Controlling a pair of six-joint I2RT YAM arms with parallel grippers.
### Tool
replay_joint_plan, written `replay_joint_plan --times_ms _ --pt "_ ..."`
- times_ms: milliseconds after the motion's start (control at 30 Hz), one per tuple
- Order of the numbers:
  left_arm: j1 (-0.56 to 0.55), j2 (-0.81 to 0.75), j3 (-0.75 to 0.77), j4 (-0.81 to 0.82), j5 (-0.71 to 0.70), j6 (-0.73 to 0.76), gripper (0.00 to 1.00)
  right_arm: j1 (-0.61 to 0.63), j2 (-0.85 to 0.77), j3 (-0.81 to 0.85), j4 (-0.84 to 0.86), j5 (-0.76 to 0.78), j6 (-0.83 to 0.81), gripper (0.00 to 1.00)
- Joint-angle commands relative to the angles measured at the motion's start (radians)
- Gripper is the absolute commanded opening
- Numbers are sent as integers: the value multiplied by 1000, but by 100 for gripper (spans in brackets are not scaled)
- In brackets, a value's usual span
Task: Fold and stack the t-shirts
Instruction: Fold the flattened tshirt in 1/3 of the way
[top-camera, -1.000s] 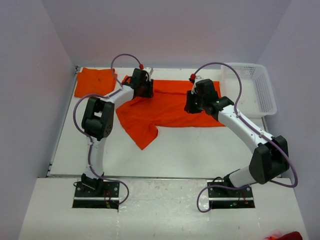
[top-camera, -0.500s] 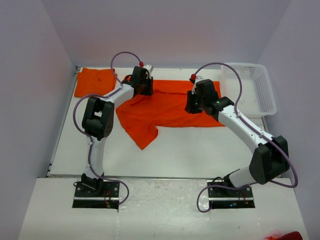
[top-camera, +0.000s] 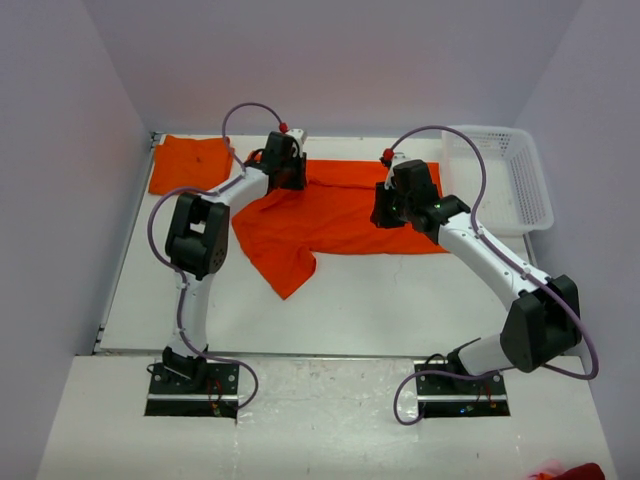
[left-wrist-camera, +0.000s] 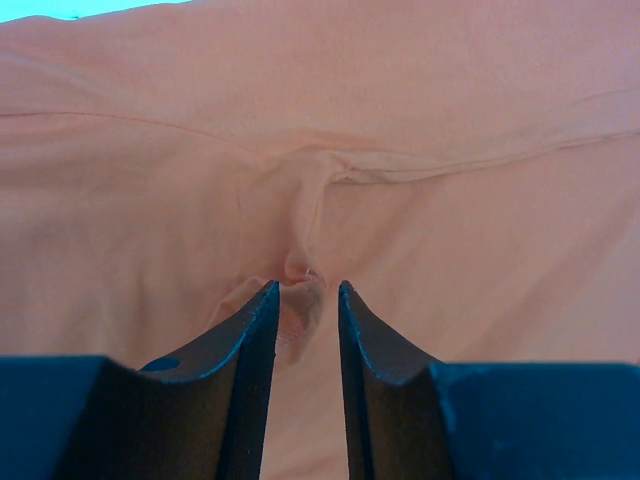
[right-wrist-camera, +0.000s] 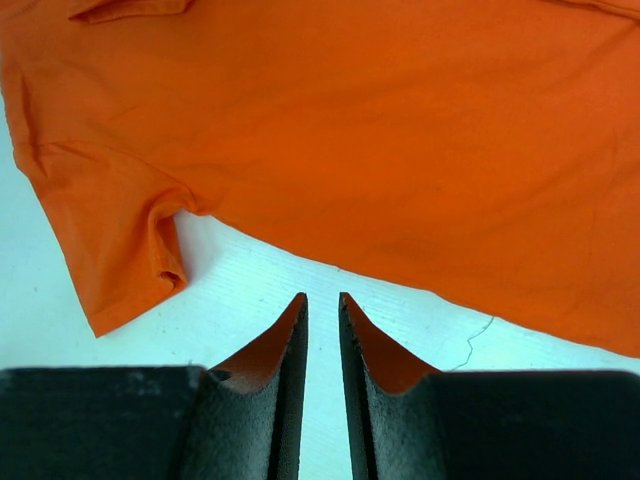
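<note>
An orange t-shirt (top-camera: 340, 215) lies spread flat in the middle of the table, one sleeve pointing toward the front left. A second t-shirt (top-camera: 190, 163) lies folded at the back left corner. My left gripper (top-camera: 286, 172) sits low over the spread shirt's back left part. In the left wrist view it (left-wrist-camera: 303, 285) is part open above a small puckered fold of the cloth (left-wrist-camera: 400, 100). My right gripper (top-camera: 392, 208) hovers over the shirt's right half. In the right wrist view it (right-wrist-camera: 322, 296) is slightly open and empty, above bare table just past the shirt's hem (right-wrist-camera: 400, 130).
A white lattice basket (top-camera: 520, 175) stands at the back right, close to the right arm's elbow. The white table (top-camera: 380, 300) is walled at the left, back and right. A purple cable loops over each arm.
The right gripper has stayed in place over the shirt. The left gripper has barely moved and is part open above the cloth.
</note>
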Motion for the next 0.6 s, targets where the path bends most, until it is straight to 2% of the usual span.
replay_joint_plan --times_ms 0,167,400,467,567 --pt "1 19 34 28 -24 41 32 4 -19 -5 23 -8 10 20" --pt "9 71 83 13 6 35 32 4 -23 -4 12 2 7 20" --pt "9 73 57 18 35 19 30 4 -34 -5 6 15 2 20" --pt "4 56 31 21 42 7 29 4 -32 -4 8 13 4 20" --pt "-25 -13 -97 60 36 -14 28 4 -22 10 6 4 10 20"
